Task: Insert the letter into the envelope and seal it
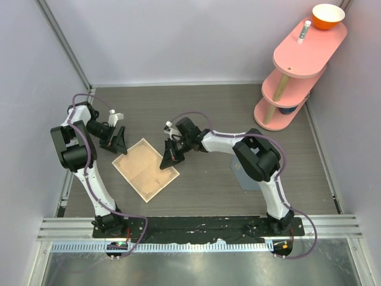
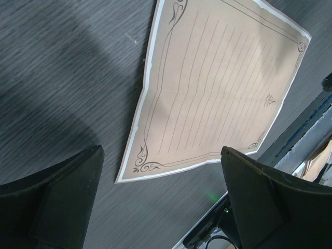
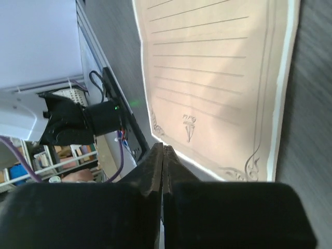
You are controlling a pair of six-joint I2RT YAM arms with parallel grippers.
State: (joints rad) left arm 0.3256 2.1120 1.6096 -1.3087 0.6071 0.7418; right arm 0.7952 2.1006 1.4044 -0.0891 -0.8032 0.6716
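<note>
Letter (image 1: 144, 170): tan lined sheet with an ornate border, flat on the table (image 1: 202, 113), turned diamond-wise, lying between the two tools.
Envelope (image 1: 243, 180): blue-grey, flat on the table to the right, well apart from the letter, partly hidden under the right arm's elbow.
Left tool (image 1: 116, 146): wide open, nothing between its fingers (image 2: 67, 202); poised near the letter's far-left edge.
Right tool (image 1: 164, 163): fingers pressed together, tips at the letter's right edge; I cannot tell whether paper is caught between them.
Shelf (image 1: 300, 56): pink, tiered, far right corner, orange bowl (image 1: 328, 16) on top.
</note>
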